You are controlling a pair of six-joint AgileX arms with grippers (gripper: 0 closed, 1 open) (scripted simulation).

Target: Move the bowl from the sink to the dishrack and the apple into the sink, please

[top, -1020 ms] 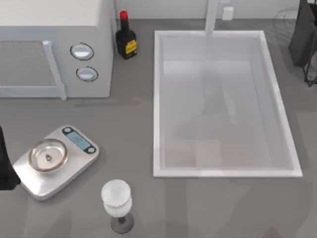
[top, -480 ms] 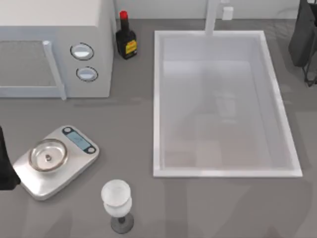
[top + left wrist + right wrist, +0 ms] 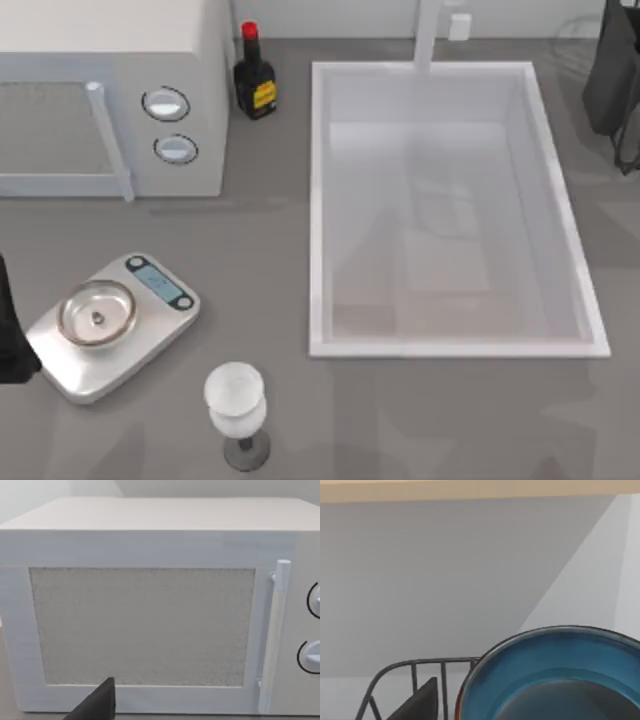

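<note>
Little has moved over the last second. The faint shadow on the floor of the sink (image 3: 318, 200) has drifted a bit, while the right arm (image 3: 615, 80) stays at the top view's far right edge and the left arm (image 3: 10, 340) remains parked at the left edge, beside the kitchen scale (image 3: 150, 335).

In the right wrist view the bowl (image 3: 555, 675) sits close under the camera, deep blue with a thin reddish rim. It is just beside the dark wire rail of the dishrack (image 3: 412, 666), with a pale wall behind. I cannot tell whether the right arm's jaws are open, closed or gripping the bowl, nor how the left arm's jaws stand.

The left wrist view faces the door of the white microwave (image 3: 145, 625). On the grey counter (image 3: 250, 240) also stand a dark sauce bottle (image 3: 255, 85) and a wine glass (image 3: 236, 400). The white tap (image 3: 428, 35) rises at the sink's far rim.
</note>
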